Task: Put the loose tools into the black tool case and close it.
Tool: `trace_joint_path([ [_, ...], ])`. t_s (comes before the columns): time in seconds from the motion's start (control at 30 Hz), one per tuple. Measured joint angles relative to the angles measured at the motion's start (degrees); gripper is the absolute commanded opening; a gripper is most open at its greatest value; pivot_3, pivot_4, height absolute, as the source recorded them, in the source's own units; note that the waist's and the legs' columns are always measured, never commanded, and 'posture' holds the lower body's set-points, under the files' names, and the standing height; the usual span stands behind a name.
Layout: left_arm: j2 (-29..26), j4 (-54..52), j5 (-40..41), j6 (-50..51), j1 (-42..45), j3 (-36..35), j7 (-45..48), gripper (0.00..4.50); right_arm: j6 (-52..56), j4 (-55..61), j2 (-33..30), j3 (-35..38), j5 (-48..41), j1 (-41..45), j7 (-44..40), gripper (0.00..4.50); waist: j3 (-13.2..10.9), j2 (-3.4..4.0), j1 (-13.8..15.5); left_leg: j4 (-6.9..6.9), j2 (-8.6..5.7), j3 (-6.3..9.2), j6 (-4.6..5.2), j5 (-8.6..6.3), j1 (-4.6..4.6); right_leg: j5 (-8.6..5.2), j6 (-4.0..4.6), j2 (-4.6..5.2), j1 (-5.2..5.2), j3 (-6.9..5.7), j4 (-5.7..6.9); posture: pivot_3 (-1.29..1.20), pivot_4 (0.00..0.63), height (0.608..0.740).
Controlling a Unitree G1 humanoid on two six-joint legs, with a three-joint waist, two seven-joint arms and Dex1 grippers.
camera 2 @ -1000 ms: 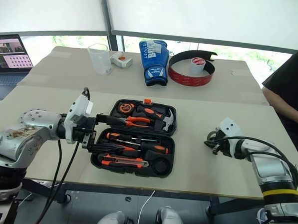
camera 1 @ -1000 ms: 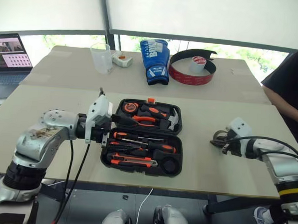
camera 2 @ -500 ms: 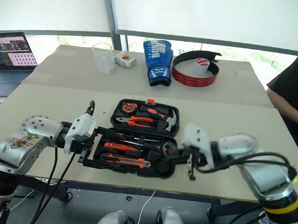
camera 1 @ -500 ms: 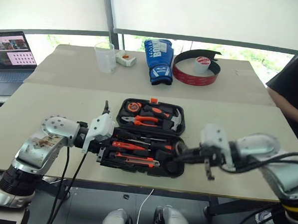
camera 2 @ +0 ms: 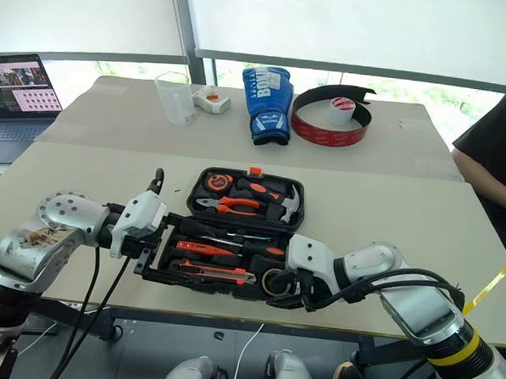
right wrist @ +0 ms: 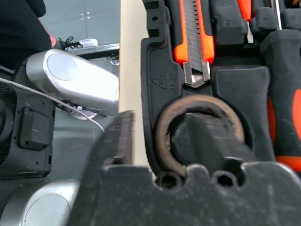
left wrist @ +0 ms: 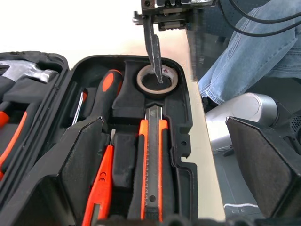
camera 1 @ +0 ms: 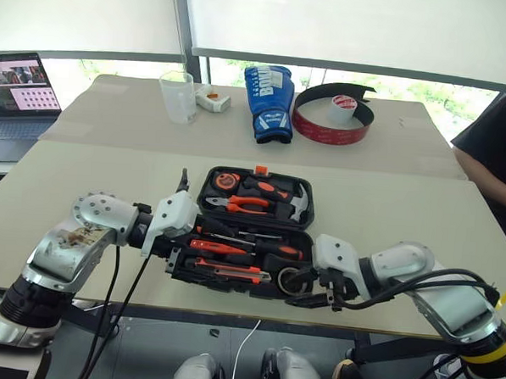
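Your right end effector (camera 2: 283, 291) sits at the near right corner of the black tool case (camera 1: 252, 232), which lies open in the middle of the counter (camera 1: 388, 205). Its fingers stand apart: one reaches down into the hole of the tape roll (left wrist: 157, 80), the other hangs outside the case wall over the counter's edge. The roll lies in its round recess and nothing is clamped on it.

The utility knife (left wrist: 151, 160) lies in its slot just beside the roll, and the orange-and-black screwdrivers (camera 1: 224, 248) fill the slots beyond it (the slim orange one I cannot pick out with certainty).

Your left end effector (camera 1: 175, 255) is spread wide at the case's left end. One pad (left wrist: 82, 162) is inside the tray over the tool handles, the other (left wrist: 263, 165) beyond the near wall.

The risk, as I judge it, is in pulling the right finger out. If it drags against the inside of the roll, the roll lifts out of its recess or tips onto the knife, and the lid will not shut flat. The case's near wall lies close to the counter's edge, so a sideways tug could also slide it off. Mind the left pad too: swinging it out carelessly could snag a handle.
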State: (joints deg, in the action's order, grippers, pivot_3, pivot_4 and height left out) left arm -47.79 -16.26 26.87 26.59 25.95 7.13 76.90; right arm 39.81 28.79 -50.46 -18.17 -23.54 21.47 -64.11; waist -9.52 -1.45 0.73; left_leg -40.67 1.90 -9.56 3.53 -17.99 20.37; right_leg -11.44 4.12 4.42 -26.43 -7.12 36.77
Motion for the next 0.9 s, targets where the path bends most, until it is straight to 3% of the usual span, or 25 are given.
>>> trace_joint_path([
  [0.17, -0.35, 1.94, -0.49, 1.14, -0.88, -1.1, -2.82, 4.5, 3.93, 0.28, -1.0, 9.3, -6.13, 0.73, 0.18, 3.38, 0.0, 0.0, 0.01, 0.0, 0.0, 0.01, 0.01, 0.0, -0.02, 0.0, 0.0, 0.01, 0.02, 0.01, 0.0, 0.0, 0.15, 0.727],
  [0.3, -1.84, 8.11, -1.9, 0.73, -5.95, -6.97, -7.28, 3.35, 5.85, -3.93, -1.66, 17.93, -8.89, -0.33, 2.52, 2.29, -0.01, -0.02, -0.08, 0.05, 0.02, 0.01, 0.0, 0.0, -0.04, 0.0, 0.01, -0.01, -0.01, -0.01, 0.0, 0.0, 0.15, 0.727],
  [0.33, -2.49, 11.16, -2.41, 0.21, -7.48, -9.16, -8.68, 2.84, 5.7, -5.72, -2.23, 19.58, -8.61, -1.54, 3.17, 1.88, -0.01, -0.02, -0.02, 0.06, 0.03, 0.02, 0.0, 0.0, -0.02, -0.01, 0.02, 0.0, -0.02, -0.03, -0.01, 0.0, 0.15, 0.727],
  [0.5, -2.78, 17.6, -5.37, -3.94, -9.18, -12.85, -12.24, 1.13, 1.66, -12.52, 0.05, 20.55, -4.56, -3.95, 6.67, 0.29, -0.02, -0.02, 0.25, 0.07, 0.0, -0.01, -0.07, -0.08, 0.03, 0.0, 0.0, 0.11, -0.05, -0.04, -0.04, 0.0, 0.15, 0.727],
  [0.53, -2.65, 17.62, -5.81, -4.75, -9.36, -12.79, -12.32, 0.6, 0.53, -13.63, 0.83, 20.32, -3.87, -3.96, 7.17, 0.0, -0.02, -0.02, 0.27, 0.07, 0.0, -0.01, -0.29, -0.22, 0.04, 0.01, -0.01, 0.12, -0.06, -0.04, -0.04, 0.0, 0.15, 0.727],
  [0.6, -2.42, 17.91, -7.3, -6.28, -10.23, -11.83, -12.41, 0.03, -1.68, -15.46, 2.01, 19.62, -2.17, -4.03, 7.98, 0.0, -0.02, -0.01, 0.12, 0.08, 0.0, -0.02, -0.35, -0.25, 0.04, 0.0, 0.0, 0.11, -0.07, -0.03, -0.04, 0.0, 0.15, 0.727],
  [0.9, 4.86, 19.35, -13.11, -8.31, -10.17, -4.9, -16.42, 0.03, -6.42, -18.2, 5.26, 14.53, 1.93, -4.21, 7.38, 0.0, -0.02, -0.02, -0.01, 0.09, 0.01, -0.08, -0.05, -0.02, 0.15, 0.01, 0.01, 0.08, -0.21, -0.01, 0.02, 0.0, 0.15, 0.727],
])
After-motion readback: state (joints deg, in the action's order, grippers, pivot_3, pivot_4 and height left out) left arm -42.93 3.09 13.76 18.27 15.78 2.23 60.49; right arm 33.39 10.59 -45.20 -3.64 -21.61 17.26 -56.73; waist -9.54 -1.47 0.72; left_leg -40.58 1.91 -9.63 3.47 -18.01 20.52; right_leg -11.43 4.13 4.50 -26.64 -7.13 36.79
